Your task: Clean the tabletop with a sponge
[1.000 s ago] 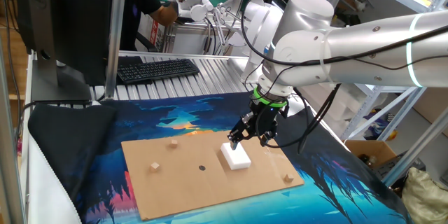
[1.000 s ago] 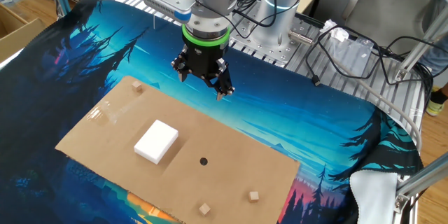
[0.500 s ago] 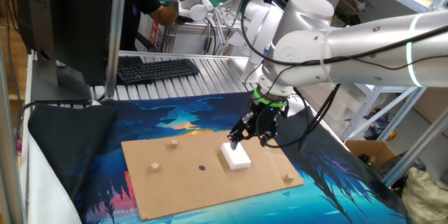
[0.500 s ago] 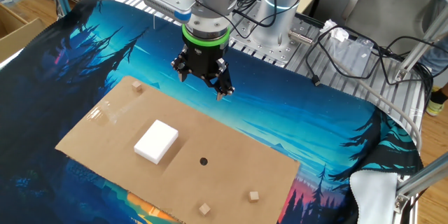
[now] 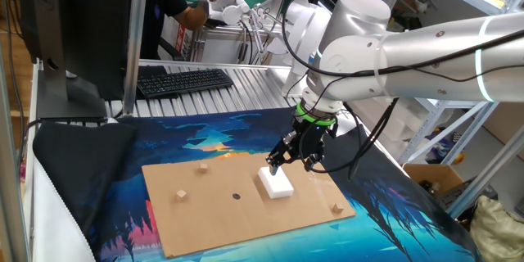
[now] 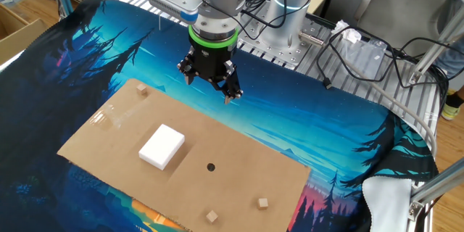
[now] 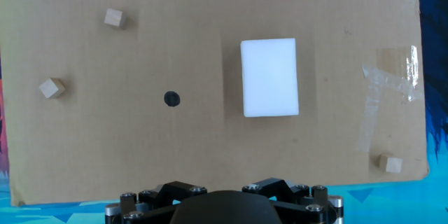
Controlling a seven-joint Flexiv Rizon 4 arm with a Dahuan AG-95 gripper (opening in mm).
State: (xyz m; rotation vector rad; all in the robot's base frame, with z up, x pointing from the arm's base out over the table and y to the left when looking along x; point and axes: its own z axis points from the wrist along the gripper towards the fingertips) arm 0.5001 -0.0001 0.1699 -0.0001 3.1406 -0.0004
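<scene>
1. The pincer hung above the counter's far edge, fingers parted, holding nothing.
2. The sponge lay ungrasped mid-counter.
3. Three cubes remained; wiping apparently had not begun.

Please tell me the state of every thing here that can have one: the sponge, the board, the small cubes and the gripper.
sponge: lying flat on the board, not gripped.
cardboard board: flat on the mat, tape at one end.
wooden cubes: three, loose on the board, apart from the sponge.
gripper: above the board's edge, holding nothing; jaw opening unclear.
</scene>
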